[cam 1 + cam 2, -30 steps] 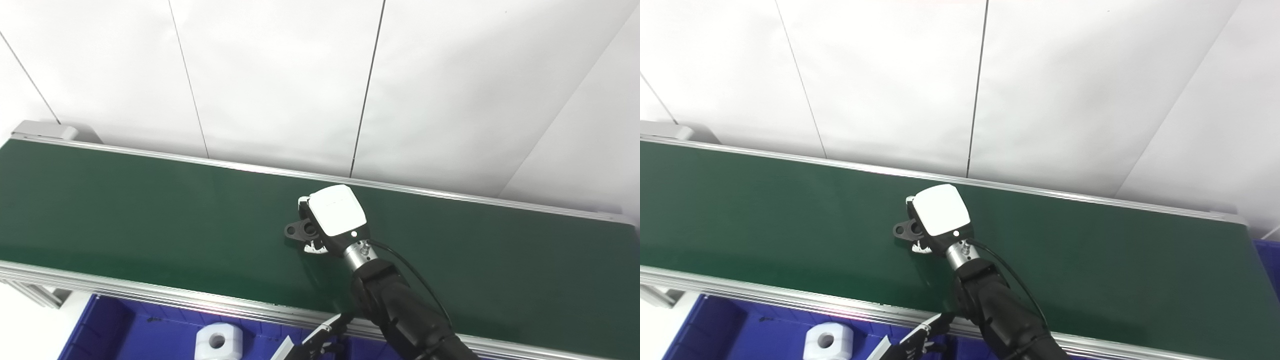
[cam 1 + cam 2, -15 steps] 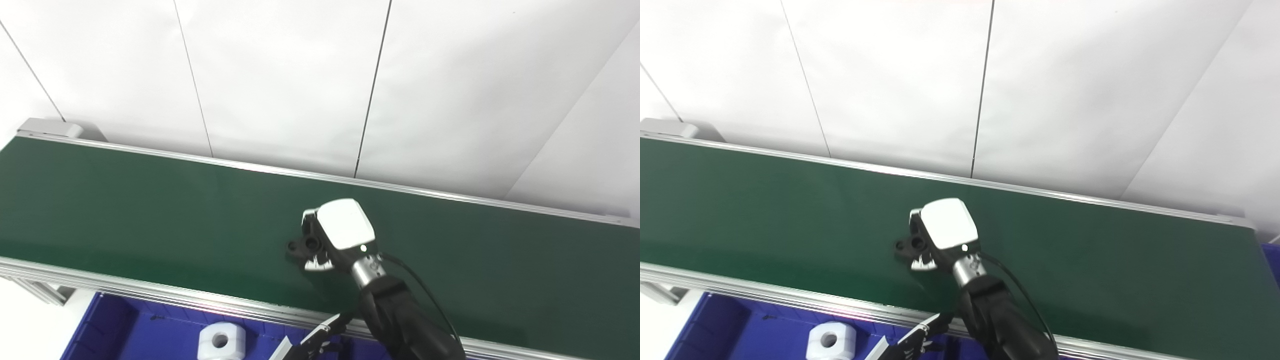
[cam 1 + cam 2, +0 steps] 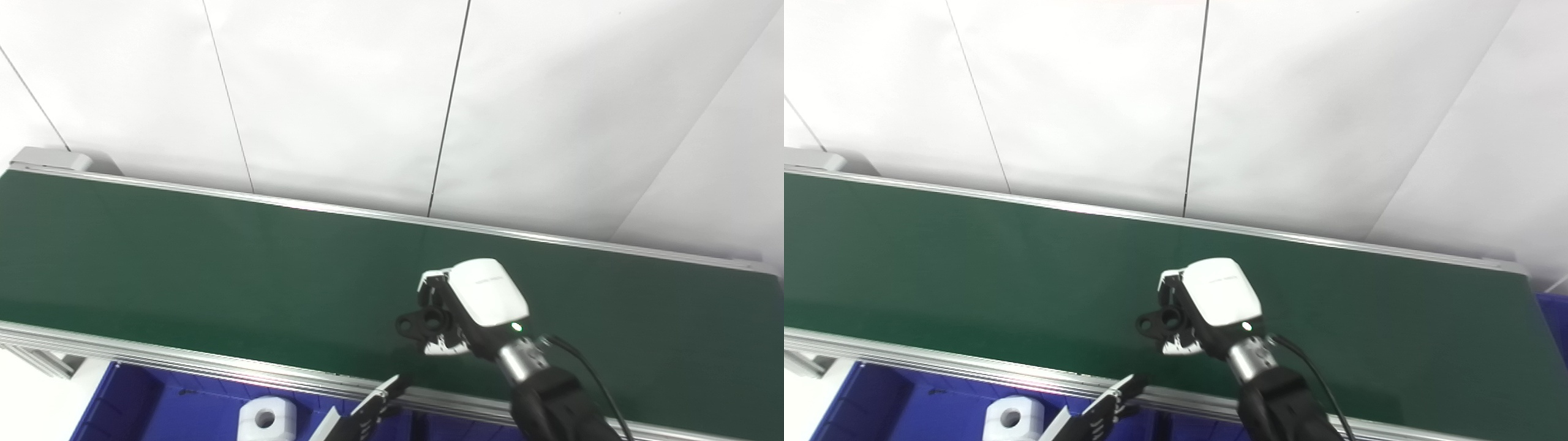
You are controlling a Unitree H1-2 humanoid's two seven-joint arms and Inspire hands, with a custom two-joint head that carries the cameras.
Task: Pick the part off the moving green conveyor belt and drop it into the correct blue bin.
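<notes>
The right hand [image 3: 468,306] hangs over the near half of the green belt [image 3: 184,257], right of the belt's middle, its white back plate turned up toward the cameras. Its fingers [image 3: 432,291] curl down and leftward, and they are closed around a small black part [image 3: 419,323]. The part sticks out to the left of the hand: a flat lug with a small hole at its left tip and a larger round bore beside it, closer to the palm. A white thumb tip shows just below the part, on the near side. Whether the part touches the belt or is lifted clear of it cannot be told from these views. A black cable runs from the wrist to the right, and the dark forearm leaves the picture at the bottom edge.

The left hand [image 3: 1102,413] shows only partly at the bottom edge, left of the right arm, its dark fingertips lying at the near rail [image 3: 184,361] of the belt. Too little of it shows to tell if it is spread or closed.

Below the near rail, at the bottom left, lies a blue bin [image 3: 141,398]. Inside it rests a white block [image 3: 264,419] with a round hole in its top. A sliver of another blue bin [image 3: 1557,309] shows at the far right edge. Behind the belt stands a white panelled wall [image 3: 343,92].
</notes>
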